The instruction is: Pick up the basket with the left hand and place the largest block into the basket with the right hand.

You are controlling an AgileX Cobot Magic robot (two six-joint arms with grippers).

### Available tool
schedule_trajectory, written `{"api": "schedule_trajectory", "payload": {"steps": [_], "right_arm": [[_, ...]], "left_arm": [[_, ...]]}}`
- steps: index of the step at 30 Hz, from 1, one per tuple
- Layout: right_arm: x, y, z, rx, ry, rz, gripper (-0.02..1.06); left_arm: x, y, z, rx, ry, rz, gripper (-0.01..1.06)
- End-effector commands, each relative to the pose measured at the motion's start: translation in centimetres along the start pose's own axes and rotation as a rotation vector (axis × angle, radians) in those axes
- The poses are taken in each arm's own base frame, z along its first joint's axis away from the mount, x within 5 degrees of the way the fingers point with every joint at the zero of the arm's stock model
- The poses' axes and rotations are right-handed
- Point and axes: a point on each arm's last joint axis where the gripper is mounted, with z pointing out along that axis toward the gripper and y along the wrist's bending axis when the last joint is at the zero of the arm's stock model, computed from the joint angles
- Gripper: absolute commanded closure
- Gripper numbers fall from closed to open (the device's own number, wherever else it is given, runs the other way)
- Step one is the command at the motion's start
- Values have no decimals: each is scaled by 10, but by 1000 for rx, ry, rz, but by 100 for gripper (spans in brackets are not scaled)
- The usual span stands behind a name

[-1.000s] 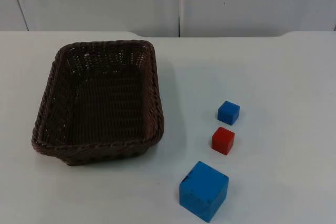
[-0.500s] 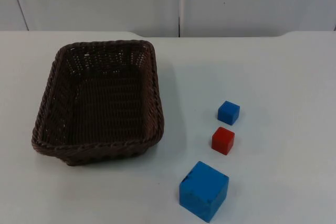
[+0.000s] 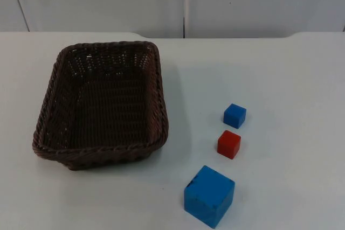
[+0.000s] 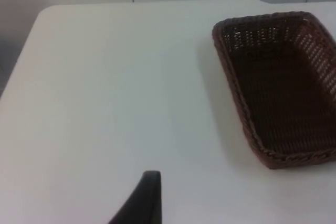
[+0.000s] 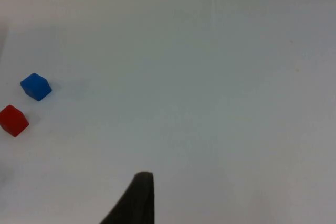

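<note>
The basket (image 3: 102, 106) is a dark brown woven rectangular tray that stands flat on the white table (image 3: 280, 74), on the left half of the top view, with its long axis running away from the camera and nothing inside it. Three blocks lie in a loose line to the right of the basket, well apart from it and from each other. The large blue block (image 3: 209, 195) sits nearest the camera, turned so that one corner faces forward. The red block (image 3: 229, 144) lies just beyond it, and the small blue block (image 3: 234, 115) lies just beyond the red one. All three rest on the table. The left end effector (image 4: 143, 200) is above bare table to the side of the basket (image 4: 278, 85), apart from it; one black fingertip is visible, and whether the fingers are apart or together cannot be told. The right end effector (image 5: 134, 198) is above bare table, well apart from the red block (image 5: 13, 120) and the small blue block (image 5: 35, 86); one black fingertip is visible, and the state of its fingers cannot be told. The table ends at a grey partition wall (image 3: 108, 1).
</note>
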Motion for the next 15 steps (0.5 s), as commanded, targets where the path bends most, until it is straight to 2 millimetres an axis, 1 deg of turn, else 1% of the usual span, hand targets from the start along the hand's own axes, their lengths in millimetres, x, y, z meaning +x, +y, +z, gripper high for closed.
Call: {"api": "schedule_trajectory", "payload": {"steps": [1, 3, 6, 7, 12, 13, 15], "right_arm": [[-1, 0, -1, 6, -11, -5, 0], [-1, 0, -1, 6, -11, -5, 0], [-1, 0, -1, 6, -11, -5, 0], [-1, 0, -1, 6, -11, -5, 0], [-1, 0, -1, 6, -11, -5, 0], [-1, 0, -1, 6, -11, -5, 0], [-1, 0, -1, 6, -11, -5, 0]], "left_arm": [[-5, -2, 1, 21, -22, -18, 0], [-10, -4, 5, 43, -39, -30, 0], [-20, -6, 16, 82, -46, -64, 0], [-20, -6, 16, 82, -46, -64, 0], [-38, -11, 45, 170, -26, -93, 0], [-38, -11, 45, 170, -26, -93, 0], [-45, -12, 60, 189, -7, -92, 0]]}}
